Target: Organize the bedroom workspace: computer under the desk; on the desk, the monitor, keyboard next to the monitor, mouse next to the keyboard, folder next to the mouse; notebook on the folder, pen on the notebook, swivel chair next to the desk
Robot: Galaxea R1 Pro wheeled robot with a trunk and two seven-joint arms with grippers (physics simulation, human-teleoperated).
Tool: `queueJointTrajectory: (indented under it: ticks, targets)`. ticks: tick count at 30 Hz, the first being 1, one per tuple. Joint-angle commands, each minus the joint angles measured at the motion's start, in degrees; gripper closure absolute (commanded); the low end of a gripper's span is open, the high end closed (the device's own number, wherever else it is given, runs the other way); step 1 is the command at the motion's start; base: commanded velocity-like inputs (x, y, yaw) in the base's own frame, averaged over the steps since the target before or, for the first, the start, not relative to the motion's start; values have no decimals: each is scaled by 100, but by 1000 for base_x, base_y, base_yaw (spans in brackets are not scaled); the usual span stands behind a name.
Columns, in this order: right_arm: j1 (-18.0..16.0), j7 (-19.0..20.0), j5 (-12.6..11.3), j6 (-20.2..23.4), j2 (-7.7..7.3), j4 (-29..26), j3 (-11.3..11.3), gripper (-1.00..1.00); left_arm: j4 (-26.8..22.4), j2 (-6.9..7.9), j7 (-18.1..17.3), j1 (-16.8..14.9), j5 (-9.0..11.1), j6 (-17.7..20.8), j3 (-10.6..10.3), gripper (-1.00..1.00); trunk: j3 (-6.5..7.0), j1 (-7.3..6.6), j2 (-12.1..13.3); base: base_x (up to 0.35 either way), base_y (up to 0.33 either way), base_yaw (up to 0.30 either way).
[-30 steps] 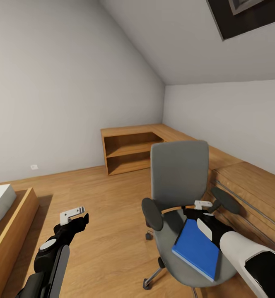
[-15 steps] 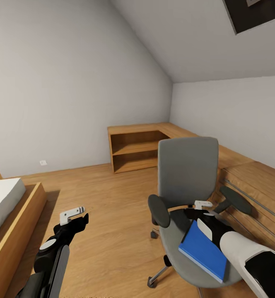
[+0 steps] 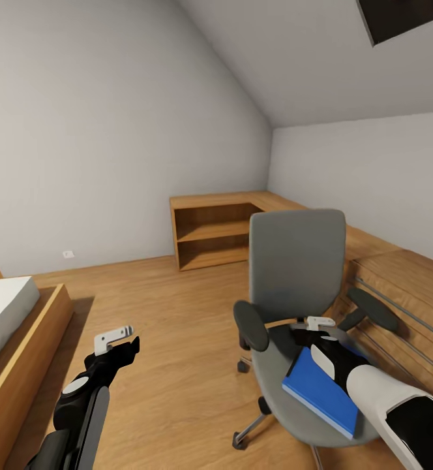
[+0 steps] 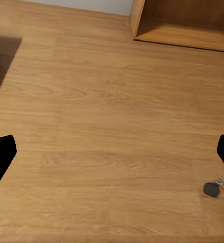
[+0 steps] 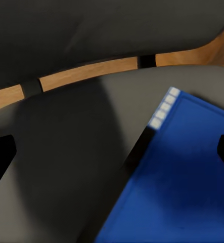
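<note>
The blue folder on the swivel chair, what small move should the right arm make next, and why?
Probably lower the right gripper onto the blue folder. Its open fingers sit over the folder's edge on the swivel chair seat, without gripping it yet; the left gripper hangs open over bare floor.

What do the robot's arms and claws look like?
Both arms are mostly shiny black. The left arm has small grey patches and a pale grey bracket by its black claw. The right arm wears a big rounded white shell, with white bits near its claw.
</note>
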Motion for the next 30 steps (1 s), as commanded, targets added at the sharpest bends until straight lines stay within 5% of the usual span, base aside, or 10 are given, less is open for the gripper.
queueJointTrajectory:
  ticks: [1,6,22,30]
  targets:
    - [-1,-38,-36,39,-6,-19,49,-100,-7,-4,27,-4,33,27,2,-100,-24,22,-44,0,0,0]
    - [-1,-40,-36,39,-6,-19,49,-100,-7,-4,28,-4,33,27,2,-100,-114,132,-245,0,0,0]
    - [-1,-63,-36,46,-3,-19,48,-100,-7,-4,30,-4,23,29,1,-100,-114,132,-245,0,0,0]
    - [-1,-484,-26,65,11,-24,59,-100,-7,-4,30,-4,21,29,2,-100,-114,132,-245,0,0,0]
